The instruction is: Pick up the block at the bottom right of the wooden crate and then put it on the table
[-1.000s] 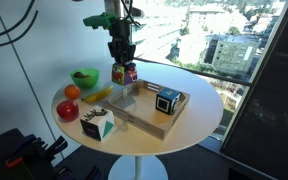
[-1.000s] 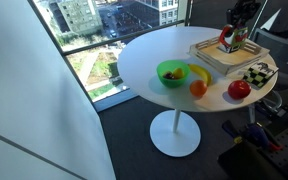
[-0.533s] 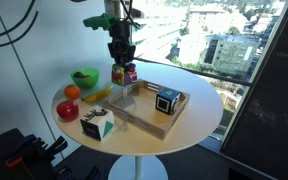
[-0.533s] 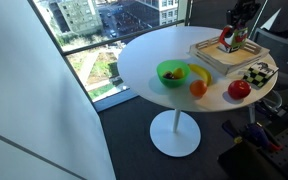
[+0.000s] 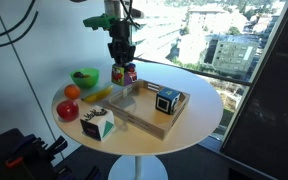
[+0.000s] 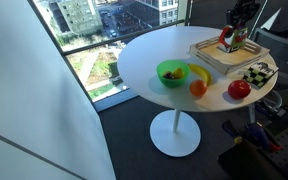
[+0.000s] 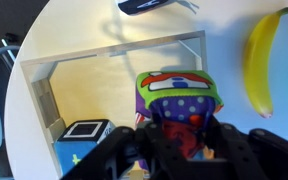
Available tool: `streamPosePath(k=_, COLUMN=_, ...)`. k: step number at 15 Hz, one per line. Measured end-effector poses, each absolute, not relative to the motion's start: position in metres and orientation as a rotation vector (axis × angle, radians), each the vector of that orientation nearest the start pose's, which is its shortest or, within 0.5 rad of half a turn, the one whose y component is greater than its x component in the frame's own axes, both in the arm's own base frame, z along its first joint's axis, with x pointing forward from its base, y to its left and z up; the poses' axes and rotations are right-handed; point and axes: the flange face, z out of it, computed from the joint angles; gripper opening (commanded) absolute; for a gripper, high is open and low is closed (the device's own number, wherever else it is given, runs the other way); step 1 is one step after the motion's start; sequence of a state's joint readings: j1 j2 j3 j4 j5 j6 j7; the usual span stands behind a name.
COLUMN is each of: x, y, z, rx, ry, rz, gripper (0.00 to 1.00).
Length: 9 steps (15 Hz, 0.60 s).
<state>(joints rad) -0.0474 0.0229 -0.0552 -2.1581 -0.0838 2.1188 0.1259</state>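
Block (image 7: 178,97) pinched in my tool (image 5: 123,64), both fingers clamped against its sides. It hangs above a corner of the wooden crate (image 5: 149,110), toward the tabletop (image 5: 202,108) edge that faces the glass (clear of the low walls, as far as I can judge). I hold it high so it won't clip the rim on the way out. Below, the black cube (image 5: 167,101) with the blue face sits inside the crate, so I'd steer wide of it. Bare white surface shows just past the crate wall in the wrist view, which looks a fair landing spot. Fruit crowds the edge alongside the crate: green bowl (image 5: 84,77), banana (image 5: 97,96), orange (image 5: 72,92), red apple (image 5: 68,110), then a white cube (image 5: 99,125). It's a smooth round top on one pedestal, with tall windows and the city far below.
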Motion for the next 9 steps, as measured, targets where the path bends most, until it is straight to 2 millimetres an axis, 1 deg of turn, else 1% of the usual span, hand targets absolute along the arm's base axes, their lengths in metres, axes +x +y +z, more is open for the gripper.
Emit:
streamPosePath(k=4, x=0.533, y=-0.051, z=0.383, rx=-3.201, ry=0.271, rz=0.094, gripper=0.16)
streamPosePath(k=9, x=0.542, y=-0.031, z=0.385, rx=-3.208, ry=0.227, rz=0.078, gripper=0.16)
